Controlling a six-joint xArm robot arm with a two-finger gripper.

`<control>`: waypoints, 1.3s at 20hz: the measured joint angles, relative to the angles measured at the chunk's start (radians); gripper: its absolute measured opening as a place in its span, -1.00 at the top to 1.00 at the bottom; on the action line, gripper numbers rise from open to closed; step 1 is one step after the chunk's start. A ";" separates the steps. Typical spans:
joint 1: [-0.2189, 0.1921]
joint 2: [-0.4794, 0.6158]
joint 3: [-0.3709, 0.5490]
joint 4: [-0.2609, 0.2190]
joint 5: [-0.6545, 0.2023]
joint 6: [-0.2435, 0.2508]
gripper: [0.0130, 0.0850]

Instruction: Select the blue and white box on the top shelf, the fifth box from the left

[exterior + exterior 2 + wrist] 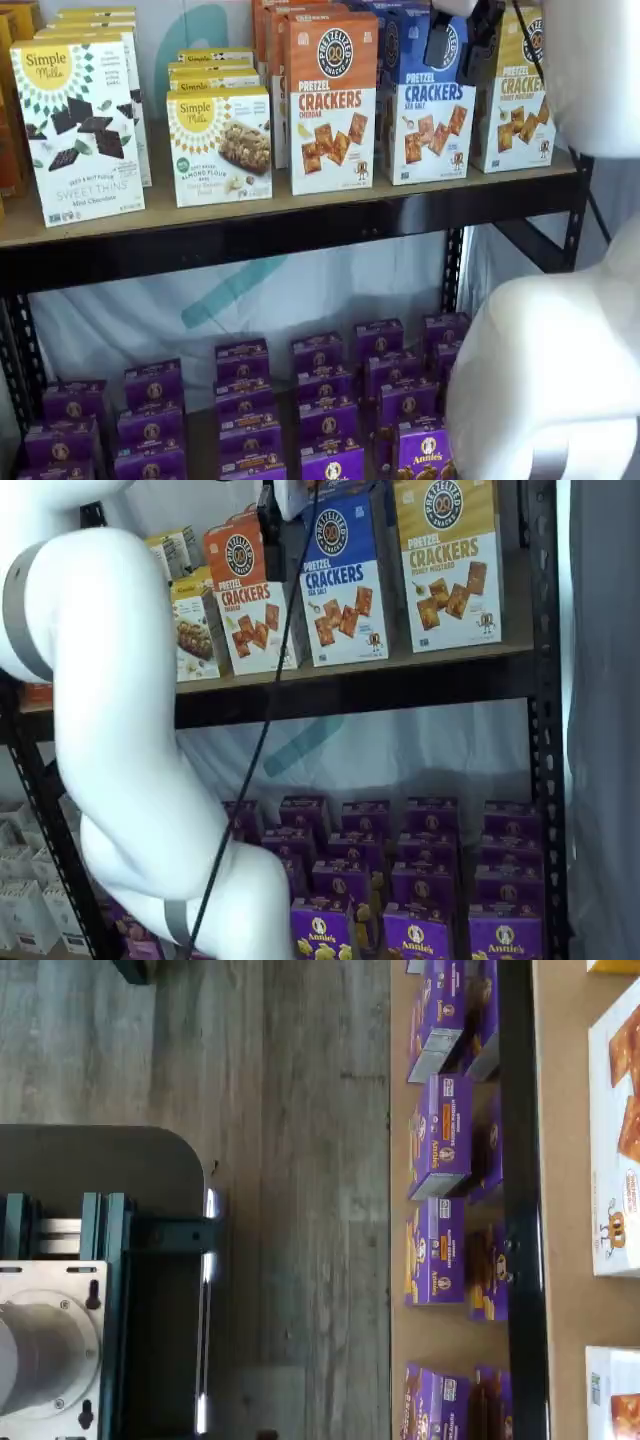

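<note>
The blue and white box [428,110] stands upright on the top shelf [250,215], between an orange-topped carton and a yellow-topped one. It also shows in a shelf view [343,585], and the shelf board does too [400,663]. My gripper [462,48] hangs from the view's top edge in front of the box's blue upper part. A gap shows between its two black fingers and nothing is in them. In a shelf view [272,528] only a white body and one dark finger show, left of the box. The wrist view shows white carton bottoms with cracker pictures; I cannot tell which is which.
The orange cheddar carton [332,100] and the yellow-topped carton [515,100] flank the box closely. Simple Mills boxes [82,130] stand further left. Purple Annie's boxes [330,400] fill the lower shelf. The white arm [120,740] and its cable [262,730] stand before the shelves. A teal-bracketed mount [60,1330] shows in the wrist view.
</note>
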 joint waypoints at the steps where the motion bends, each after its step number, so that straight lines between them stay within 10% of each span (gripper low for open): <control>1: 0.010 0.004 -0.005 -0.020 0.012 0.003 -1.00; 7: 0.045 -0.033 0.058 -0.083 0.024 0.012 -1.00; 26: -0.109 -0.048 0.012 0.231 -0.032 0.000 -1.00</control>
